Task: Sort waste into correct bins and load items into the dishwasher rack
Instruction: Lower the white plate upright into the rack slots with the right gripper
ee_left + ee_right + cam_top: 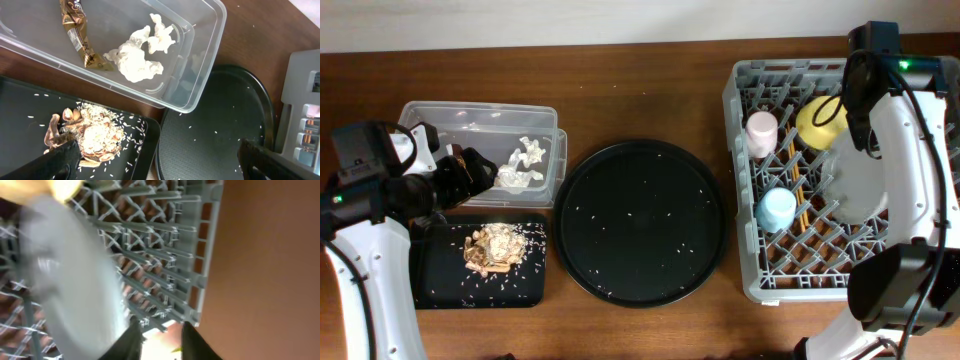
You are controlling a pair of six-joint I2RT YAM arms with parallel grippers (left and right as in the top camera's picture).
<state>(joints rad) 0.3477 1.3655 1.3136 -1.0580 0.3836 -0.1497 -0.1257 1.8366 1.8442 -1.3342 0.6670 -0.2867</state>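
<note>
The plate stands on edge, propped by pegs of the rack. Right jaws are narrowly apart and empty, left jaws wide.

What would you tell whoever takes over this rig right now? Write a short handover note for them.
Left gripper: open, empty, above the near edge of the tub.
Right gripper: fingers slightly apart, empty, beside the plate in the rack.
Done: tissue and wrapper in the tub; food scraps on the black tray; pink cup, blue cup, bowl, plate and chopsticks in the rack.
To do: seemingly only stray grains on the round tray.
</note>
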